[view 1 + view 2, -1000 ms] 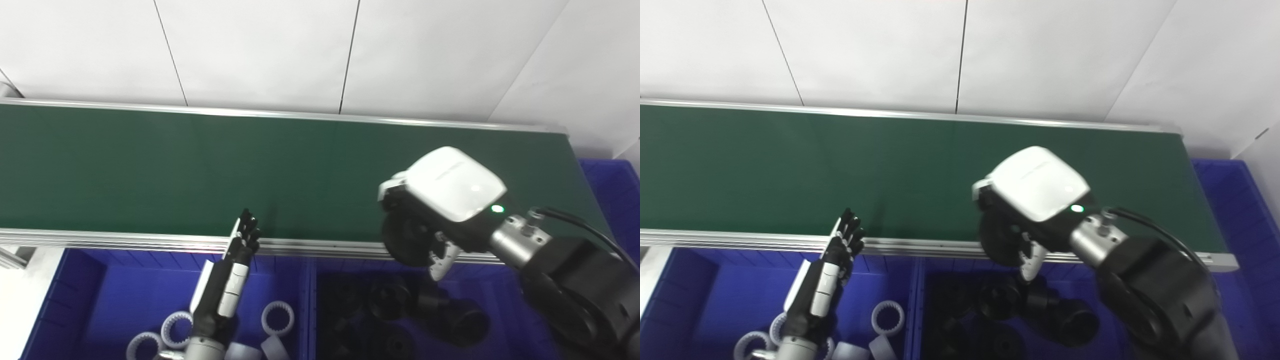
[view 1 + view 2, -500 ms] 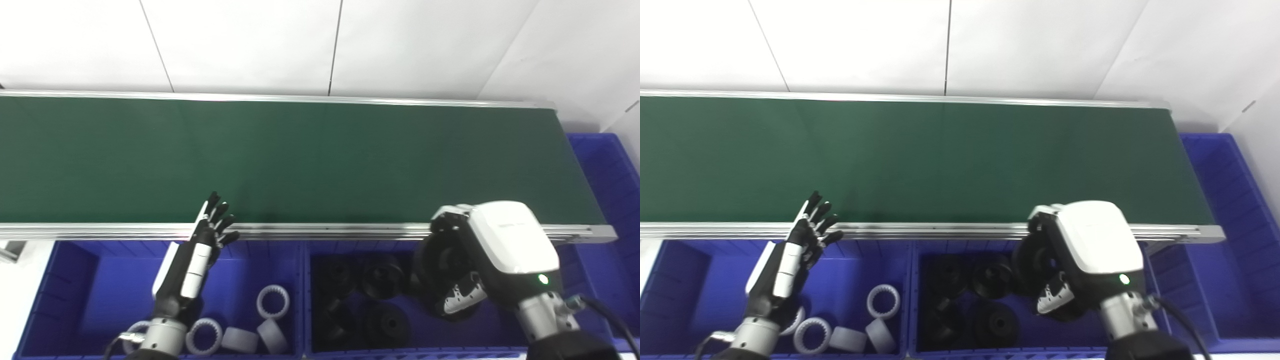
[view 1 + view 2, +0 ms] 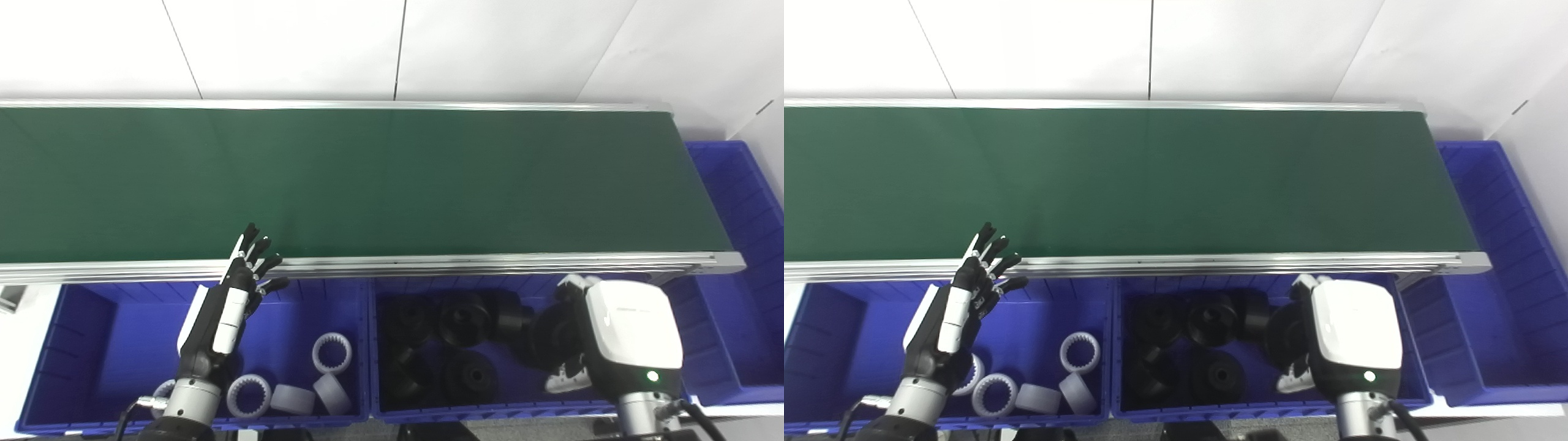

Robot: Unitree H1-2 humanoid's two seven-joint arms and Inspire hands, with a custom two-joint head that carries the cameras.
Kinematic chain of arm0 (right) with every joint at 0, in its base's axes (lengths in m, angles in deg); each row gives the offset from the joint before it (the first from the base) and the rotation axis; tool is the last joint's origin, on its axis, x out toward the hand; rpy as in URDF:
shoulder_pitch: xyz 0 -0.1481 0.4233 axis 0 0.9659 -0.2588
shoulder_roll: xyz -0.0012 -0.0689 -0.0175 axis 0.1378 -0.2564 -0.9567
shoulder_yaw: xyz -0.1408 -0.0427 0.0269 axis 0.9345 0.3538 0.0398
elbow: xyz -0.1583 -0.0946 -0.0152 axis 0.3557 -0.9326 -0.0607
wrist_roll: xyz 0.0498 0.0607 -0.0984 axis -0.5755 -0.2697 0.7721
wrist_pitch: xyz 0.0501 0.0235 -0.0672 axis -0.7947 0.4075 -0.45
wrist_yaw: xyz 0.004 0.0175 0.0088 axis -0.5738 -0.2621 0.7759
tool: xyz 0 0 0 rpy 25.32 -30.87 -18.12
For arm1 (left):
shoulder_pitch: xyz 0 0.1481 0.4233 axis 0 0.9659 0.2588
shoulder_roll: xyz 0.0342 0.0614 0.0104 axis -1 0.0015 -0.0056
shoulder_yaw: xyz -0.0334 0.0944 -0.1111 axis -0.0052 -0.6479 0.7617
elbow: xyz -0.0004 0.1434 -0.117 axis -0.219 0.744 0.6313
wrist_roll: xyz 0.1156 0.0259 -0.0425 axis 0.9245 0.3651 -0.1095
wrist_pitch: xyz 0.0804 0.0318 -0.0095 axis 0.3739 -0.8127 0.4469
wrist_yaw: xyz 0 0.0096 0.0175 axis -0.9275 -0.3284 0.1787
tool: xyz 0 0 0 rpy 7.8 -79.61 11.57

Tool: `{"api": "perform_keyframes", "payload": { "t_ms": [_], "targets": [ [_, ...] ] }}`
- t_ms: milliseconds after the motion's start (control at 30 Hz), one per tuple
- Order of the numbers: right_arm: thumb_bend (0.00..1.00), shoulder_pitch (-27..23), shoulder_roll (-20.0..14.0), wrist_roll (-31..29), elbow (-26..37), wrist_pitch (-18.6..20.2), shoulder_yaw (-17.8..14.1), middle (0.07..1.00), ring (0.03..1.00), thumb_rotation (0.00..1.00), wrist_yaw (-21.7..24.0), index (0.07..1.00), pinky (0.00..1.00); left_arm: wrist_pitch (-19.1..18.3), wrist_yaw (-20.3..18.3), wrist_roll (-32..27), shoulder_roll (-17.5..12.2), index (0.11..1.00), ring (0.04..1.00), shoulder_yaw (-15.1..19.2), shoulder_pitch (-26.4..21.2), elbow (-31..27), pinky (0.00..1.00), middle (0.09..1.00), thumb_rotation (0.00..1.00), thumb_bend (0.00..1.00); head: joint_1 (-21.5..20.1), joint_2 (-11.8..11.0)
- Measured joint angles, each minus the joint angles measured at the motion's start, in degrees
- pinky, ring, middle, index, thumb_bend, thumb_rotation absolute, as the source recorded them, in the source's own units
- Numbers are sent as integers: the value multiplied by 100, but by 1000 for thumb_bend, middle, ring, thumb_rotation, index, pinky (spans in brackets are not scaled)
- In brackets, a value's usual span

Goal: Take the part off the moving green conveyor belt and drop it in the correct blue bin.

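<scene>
My right hand [image 3: 588,343] has come off the belt [image 3: 367,184] and down into the 5 o'clock bin [image 3: 490,407], gripping the black part [image 3: 548,337], so release comes next. My left hand [image 3: 236,294] waits, fingers spread.

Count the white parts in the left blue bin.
5 white parts: one ring mid-bin, three along the front wall, one partly behind the left arm; others may hide there.

Blue bins [image 3: 55,318]: three. White rings [image 3: 332,353]: five. Conveyor belt [image 3: 367,177]: one.
</scene>
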Motion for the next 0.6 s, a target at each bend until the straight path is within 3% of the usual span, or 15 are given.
{"api": "perform_keyframes", "payload": {
  "t_ms": [133,367,500,600],
  "targets": [
    [1000,-15,30,160,23,0,-52,921,916,853,300,868,999,0,5,95,20,1000,887,-65,56,-13,745,941,970,770,289,35],
    [1000,-33,14,-126,89,0,-158,921,909,881,629,865,986,0,42,129,206,1000,890,-118,156,-25,766,929,966,779,693,35],
    [1000,-43,-20,-451,208,0,-164,898,890,917,629,864,906,0,91,259,291,1000,883,-186,166,-50,771,932,987,768,923,9],
    [996,-56,-14,-818,209,0,-135,844,823,910,561,820,762,0,148,351,354,1000,897,-178,177,-51,805,947,965,773,1055,-35]
  ]
}}
